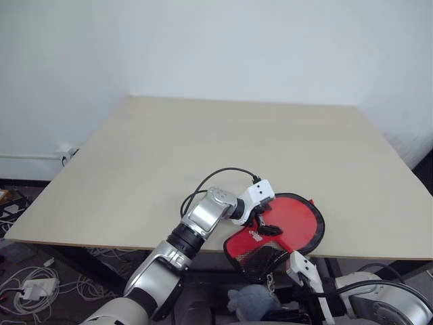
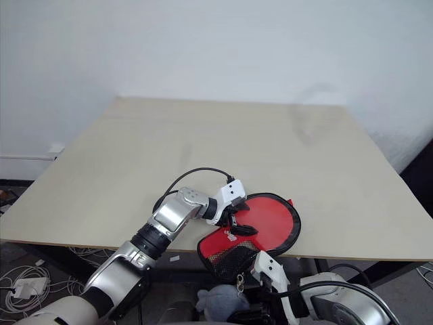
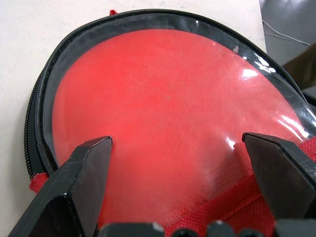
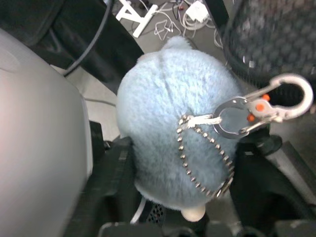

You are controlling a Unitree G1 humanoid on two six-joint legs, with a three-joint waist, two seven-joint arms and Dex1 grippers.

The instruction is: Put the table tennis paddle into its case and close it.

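Case [image 1: 287,223] lies at the near edge of a pale wooden table [image 1: 223,149], its red round face up and its black mesh end hanging past the edge. Through a clear window the left wrist view shows the paddle's [image 3: 163,123] red rubber inside, ringed by black zipper. Left gripper [image 1: 262,227] rests over the case, fingers [image 3: 79,177] spread wide and released. Below the edge, the right gripper [image 4: 182,197] stands open around a blue-grey plush charm [image 4: 173,133] hanging by a bead chain and clip.
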